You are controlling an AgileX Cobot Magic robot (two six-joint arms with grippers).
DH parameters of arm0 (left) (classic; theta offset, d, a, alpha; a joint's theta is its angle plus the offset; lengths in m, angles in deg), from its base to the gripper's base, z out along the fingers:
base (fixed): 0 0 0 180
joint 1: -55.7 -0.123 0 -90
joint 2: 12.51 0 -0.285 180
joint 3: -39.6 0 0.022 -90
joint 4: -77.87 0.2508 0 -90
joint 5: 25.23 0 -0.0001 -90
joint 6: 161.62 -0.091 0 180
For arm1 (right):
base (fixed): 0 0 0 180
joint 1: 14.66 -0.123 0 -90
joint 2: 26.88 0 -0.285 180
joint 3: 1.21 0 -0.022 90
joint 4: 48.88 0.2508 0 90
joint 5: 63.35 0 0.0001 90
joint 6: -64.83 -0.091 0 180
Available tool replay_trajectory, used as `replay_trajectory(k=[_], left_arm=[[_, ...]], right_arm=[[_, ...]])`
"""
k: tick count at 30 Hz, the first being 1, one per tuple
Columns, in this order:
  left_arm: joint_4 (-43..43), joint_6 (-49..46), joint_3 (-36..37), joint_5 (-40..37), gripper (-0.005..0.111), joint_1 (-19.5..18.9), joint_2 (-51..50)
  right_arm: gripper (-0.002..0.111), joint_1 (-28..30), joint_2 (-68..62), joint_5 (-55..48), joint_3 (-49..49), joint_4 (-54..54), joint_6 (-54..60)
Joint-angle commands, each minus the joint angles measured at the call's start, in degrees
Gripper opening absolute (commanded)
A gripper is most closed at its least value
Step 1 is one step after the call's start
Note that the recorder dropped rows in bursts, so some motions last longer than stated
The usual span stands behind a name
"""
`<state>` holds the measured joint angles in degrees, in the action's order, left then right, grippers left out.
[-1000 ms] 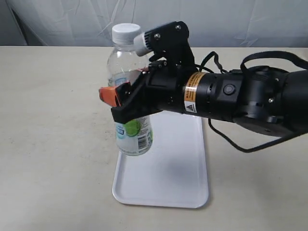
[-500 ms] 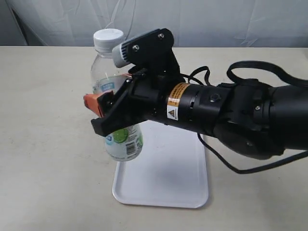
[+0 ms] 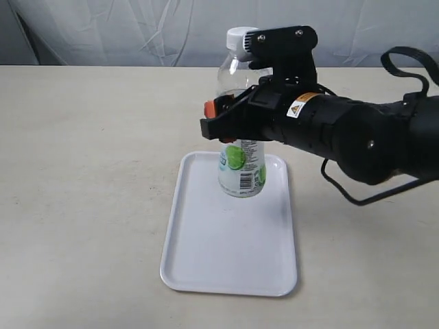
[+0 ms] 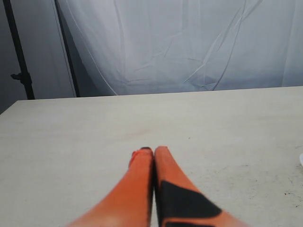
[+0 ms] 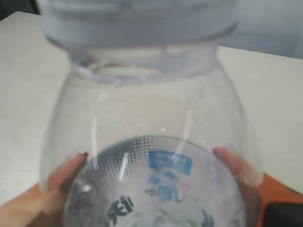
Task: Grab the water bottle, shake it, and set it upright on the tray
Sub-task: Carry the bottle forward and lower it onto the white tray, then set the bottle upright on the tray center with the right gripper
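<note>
Placement is calling for a slow, level descent: right jaws are clamping the water bottle [image 3: 241, 171] upright over the white tray [image 3: 226, 253] (left jaws pressed together, empty)

Supporting surface and load
We are observing a pale beige table [image 3: 82, 171] carrying a flat white tray [image 3: 226, 267], its long side running away from the exterior camera.

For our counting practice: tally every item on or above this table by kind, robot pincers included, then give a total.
water bottle: 1
tray: 1
pincers: 2, the left pincer and the right pincer
total: 4
</note>
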<state>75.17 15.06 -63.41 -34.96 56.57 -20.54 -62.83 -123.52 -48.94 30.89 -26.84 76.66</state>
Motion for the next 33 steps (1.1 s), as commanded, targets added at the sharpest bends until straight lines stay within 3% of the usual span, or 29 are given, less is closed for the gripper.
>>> replay_trajectory(k=[1, 5, 11, 26, 33], left_arm=[[0.02, 0.15, 0.23, 0.38, 0.002, 0.40, 0.24], [0.02, 0.15, 0.23, 0.38, 0.002, 0.40, 0.24], [0.02, 0.15, 0.23, 0.38, 0.002, 0.40, 0.24], [0.02, 0.15, 0.23, 0.38, 0.002, 0.40, 0.24], [0.02, 0.15, 0.23, 0.38, 0.002, 0.40, 0.24]], right_arm=[[-0.001, -3.88, 1.13, 15.80, 3.15, 0.15, 0.09], [-0.001, -7.33, 1.15, 31.29, 9.13, -0.16, -4.04], [-0.001, -7.87, -2.20, 41.39, 16.68, -3.74, -6.33], [-0.001, -7.87, -12.20, 43.92, 18.01, -6.67, -11.83], [0.004, -7.87, -12.73, 43.19, 18.01, -15.77, -8.44]])
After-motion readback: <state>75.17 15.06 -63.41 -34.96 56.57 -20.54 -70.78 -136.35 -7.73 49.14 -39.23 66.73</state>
